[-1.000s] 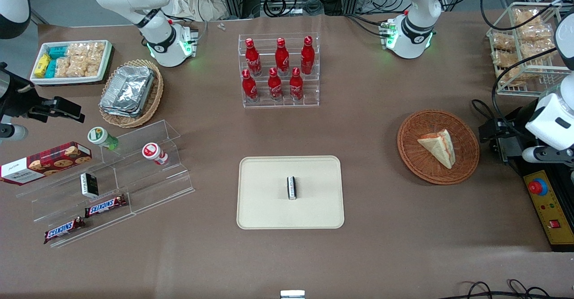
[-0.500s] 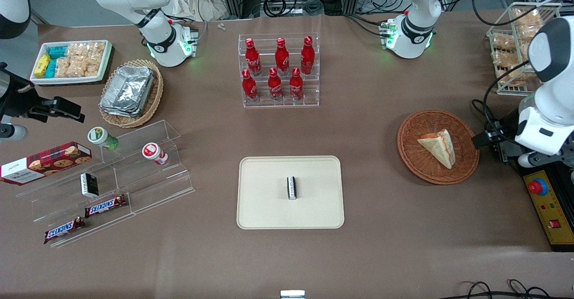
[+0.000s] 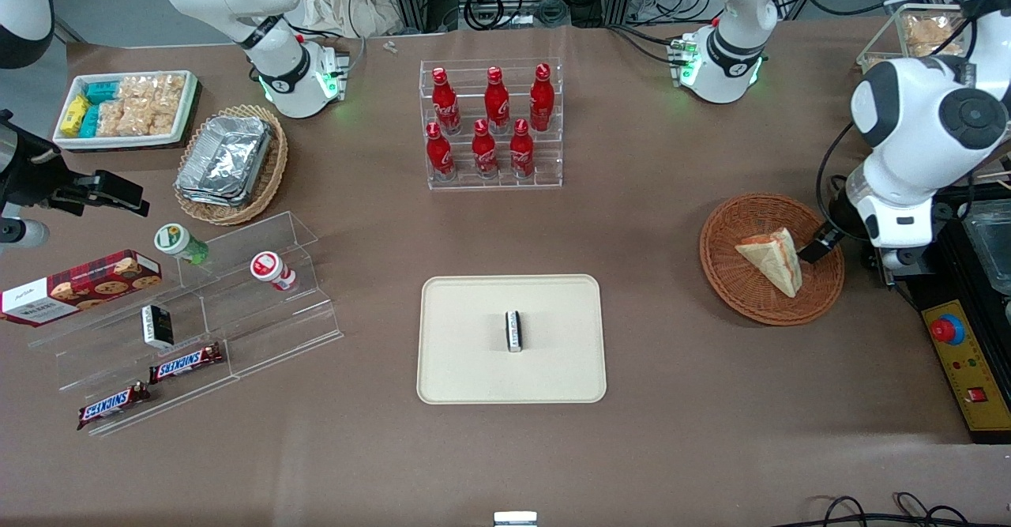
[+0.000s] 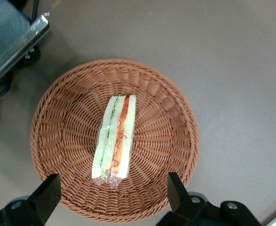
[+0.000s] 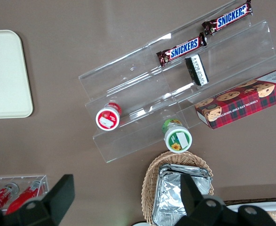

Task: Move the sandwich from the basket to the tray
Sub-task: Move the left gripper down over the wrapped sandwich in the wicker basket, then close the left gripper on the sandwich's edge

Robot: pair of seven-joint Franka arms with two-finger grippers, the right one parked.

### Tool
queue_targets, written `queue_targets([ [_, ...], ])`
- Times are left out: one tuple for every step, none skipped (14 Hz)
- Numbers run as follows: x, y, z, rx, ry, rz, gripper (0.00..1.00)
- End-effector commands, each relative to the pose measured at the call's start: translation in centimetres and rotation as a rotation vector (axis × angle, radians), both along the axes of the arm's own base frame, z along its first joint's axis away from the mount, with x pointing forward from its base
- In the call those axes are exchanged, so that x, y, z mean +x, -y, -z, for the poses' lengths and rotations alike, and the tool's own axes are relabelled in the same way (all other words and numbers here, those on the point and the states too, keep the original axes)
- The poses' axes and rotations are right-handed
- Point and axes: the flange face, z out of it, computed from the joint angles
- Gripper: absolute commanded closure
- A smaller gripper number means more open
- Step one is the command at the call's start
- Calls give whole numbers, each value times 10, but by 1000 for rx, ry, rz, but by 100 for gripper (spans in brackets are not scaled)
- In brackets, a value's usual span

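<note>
Since the gripper hangs above the basket with fingers spread wide, still well above and to one side of the sandwich lying inside, a careless descent could snag the clear wrap or crush the bread. From the front, the arm hides most of the gripper, and the tray waits well apart.
</note>
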Motion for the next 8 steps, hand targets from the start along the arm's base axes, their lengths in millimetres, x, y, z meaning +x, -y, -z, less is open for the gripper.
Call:
queue_targets([
  [4,1,32,-28,-37,-47,0],
  [3,2,45,-34,-62,-51,0],
  [3,2,51,-36,-74,-51,0],
  [2,1,55,-37,-82,-53,0],
  [-3,1,62,-38,-99,-55,0],
  [-6,-1,67,-37,-102,-56,0],
  [-8,-1,70,-38,-94,-57,0],
  [-9,-1,74,-40,-90,-57,0],
])
